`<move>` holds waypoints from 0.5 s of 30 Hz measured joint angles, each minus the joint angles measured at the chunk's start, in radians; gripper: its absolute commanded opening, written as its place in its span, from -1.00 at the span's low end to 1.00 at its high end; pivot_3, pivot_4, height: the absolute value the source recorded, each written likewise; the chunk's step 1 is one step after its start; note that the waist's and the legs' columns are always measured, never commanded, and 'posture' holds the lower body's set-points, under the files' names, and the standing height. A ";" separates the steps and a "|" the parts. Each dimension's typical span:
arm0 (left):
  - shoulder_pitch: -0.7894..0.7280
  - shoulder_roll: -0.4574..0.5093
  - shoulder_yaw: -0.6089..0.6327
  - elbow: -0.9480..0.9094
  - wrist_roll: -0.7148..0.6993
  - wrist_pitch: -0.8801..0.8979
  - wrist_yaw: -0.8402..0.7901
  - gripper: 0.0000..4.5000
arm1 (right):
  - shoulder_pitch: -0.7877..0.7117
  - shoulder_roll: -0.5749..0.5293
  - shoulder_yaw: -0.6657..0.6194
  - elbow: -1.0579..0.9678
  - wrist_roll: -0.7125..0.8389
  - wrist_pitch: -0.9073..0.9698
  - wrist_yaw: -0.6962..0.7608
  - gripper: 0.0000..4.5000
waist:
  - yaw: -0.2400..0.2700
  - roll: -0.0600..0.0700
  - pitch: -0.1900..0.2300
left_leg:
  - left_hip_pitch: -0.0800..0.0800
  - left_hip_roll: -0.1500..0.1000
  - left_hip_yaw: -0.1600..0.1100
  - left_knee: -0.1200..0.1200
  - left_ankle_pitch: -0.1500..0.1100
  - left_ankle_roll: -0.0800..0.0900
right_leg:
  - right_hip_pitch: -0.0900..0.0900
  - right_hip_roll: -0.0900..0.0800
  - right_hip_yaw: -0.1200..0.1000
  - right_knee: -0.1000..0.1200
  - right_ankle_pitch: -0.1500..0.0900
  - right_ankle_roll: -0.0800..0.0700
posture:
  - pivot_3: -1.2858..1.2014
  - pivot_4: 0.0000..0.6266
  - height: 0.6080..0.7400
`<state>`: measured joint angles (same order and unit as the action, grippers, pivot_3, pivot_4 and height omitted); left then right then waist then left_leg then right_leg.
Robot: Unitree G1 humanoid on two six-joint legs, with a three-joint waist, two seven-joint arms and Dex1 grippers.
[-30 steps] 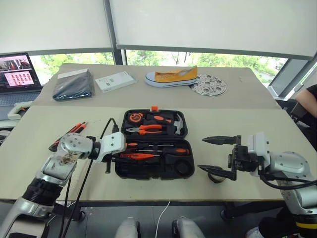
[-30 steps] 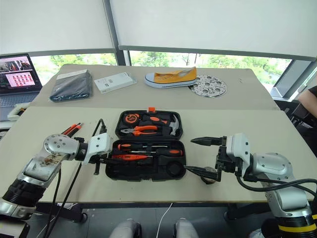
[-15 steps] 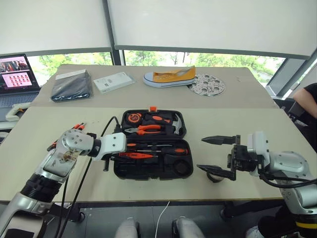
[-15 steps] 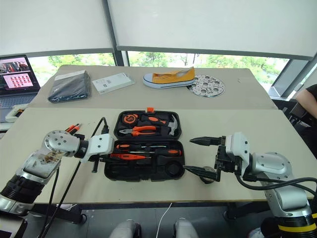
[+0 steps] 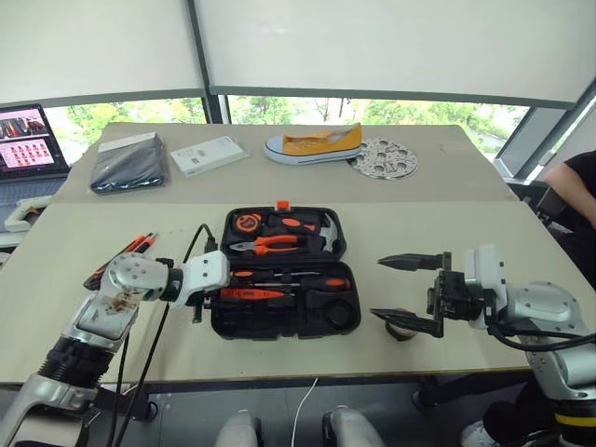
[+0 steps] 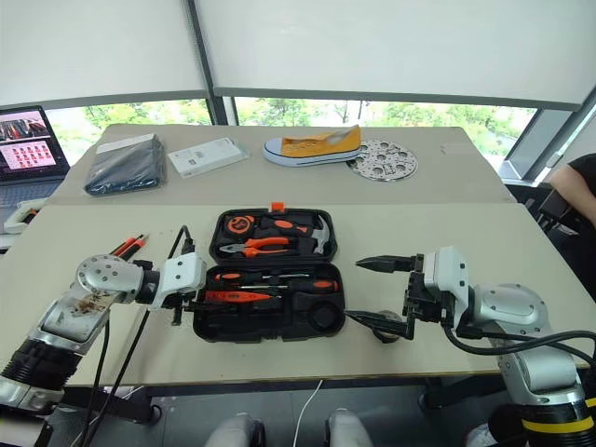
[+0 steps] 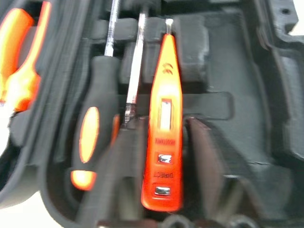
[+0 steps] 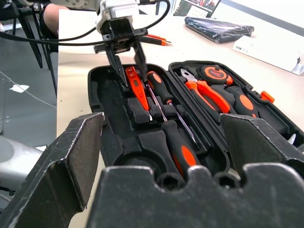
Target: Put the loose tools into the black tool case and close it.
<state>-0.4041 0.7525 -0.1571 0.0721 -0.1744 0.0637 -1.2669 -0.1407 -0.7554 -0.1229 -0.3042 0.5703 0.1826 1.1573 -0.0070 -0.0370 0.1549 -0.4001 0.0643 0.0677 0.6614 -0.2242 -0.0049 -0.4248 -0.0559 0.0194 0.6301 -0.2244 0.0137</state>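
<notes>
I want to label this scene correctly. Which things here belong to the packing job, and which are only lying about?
Job: black tool case, orange tester screwdriver, two screwdrivers, utility knife, tape measure, left gripper.

Lying about: yellow shoe, perforated disc, dark pouch, white box, laptop.

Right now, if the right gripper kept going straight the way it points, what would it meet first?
Most likely the black tool case: the right gripper, fingers spread, points across the table at its open near half, with bare tabletop between. How high it would cross the case is uncertain.
</notes>
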 measured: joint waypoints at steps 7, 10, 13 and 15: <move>0.005 -0.057 0.102 0.055 -0.167 -0.108 -0.093 0.24 | -0.005 0.000 0.005 0.020 0.000 0.000 0.019 1.00 | 0.009 0.000 0.000 | 0.000 0.000 0.000 0.000 0.000 0.000 | 0.000 0.000 0.000 0.000 0.001 -0.001 | 0.03 -0.52 1.00; 0.014 -0.089 0.115 0.113 -0.167 -0.133 -0.071 -0.07 | -0.013 0.000 0.008 0.022 -0.001 0.000 0.020 1.00 | 0.009 0.000 0.000 | 0.000 0.000 0.000 0.000 0.000 0.000 | 0.000 0.000 0.000 0.000 0.001 0.000 | 0.03 -0.52 1.00; 0.024 -0.106 0.113 0.170 -0.144 -0.150 -0.049 -0.55 | -0.023 0.000 0.019 0.021 -0.001 0.001 0.019 1.00 | 0.009 0.000 0.000 | 0.000 0.000 0.000 0.000 0.000 0.000 | 0.000 0.000 0.000 0.000 0.001 0.000 | 0.03 -0.52 1.00; 0.024 -0.106 0.107 0.209 -0.108 -0.188 -0.038 -0.90 | -0.026 0.000 0.026 0.021 -0.001 0.001 0.018 1.00 | 0.010 0.000 0.000 | 0.000 0.000 0.000 0.000 0.000 0.000 | 0.000 0.000 0.000 0.000 0.001 -0.001 | 0.03 -0.52 1.00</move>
<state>-0.3805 0.6467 -0.0499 0.2813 -0.2819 -0.1243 -1.3054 -0.1665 -0.7557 -0.0969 -0.2829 0.5695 0.1836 1.1752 0.0025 -0.0371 0.1549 -0.3999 0.0642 0.0677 0.6616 -0.2242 -0.0049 -0.4248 -0.0558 0.0193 0.6302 -0.2236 0.0130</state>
